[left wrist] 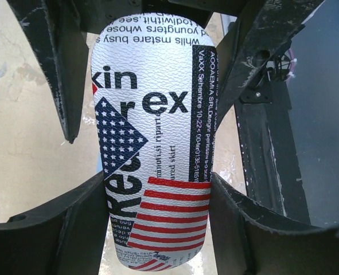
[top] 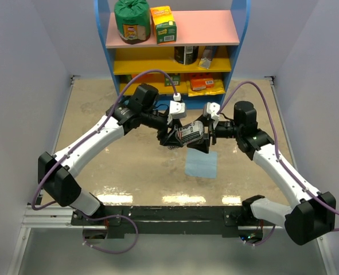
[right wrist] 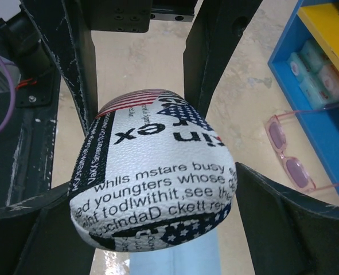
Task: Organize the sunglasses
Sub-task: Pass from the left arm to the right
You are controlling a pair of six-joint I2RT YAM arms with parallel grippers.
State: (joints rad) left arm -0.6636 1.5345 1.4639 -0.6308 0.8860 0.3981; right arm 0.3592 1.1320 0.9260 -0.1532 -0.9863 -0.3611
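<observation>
- The left gripper is part-way closed, both fingers pressed on the flanks of a grey-white textured pouch with flag print and black lettering, held above the beige table.
- The right gripper stands wide around the pouch's other end; whether it presses cannot be told.
- The sunglasses, with a thin pink frame and pink-purple lenses, lie on the table at its far side, just beside the foot of the blue shelf.
- A light blue square cloth lies near of the pouch.
</observation>
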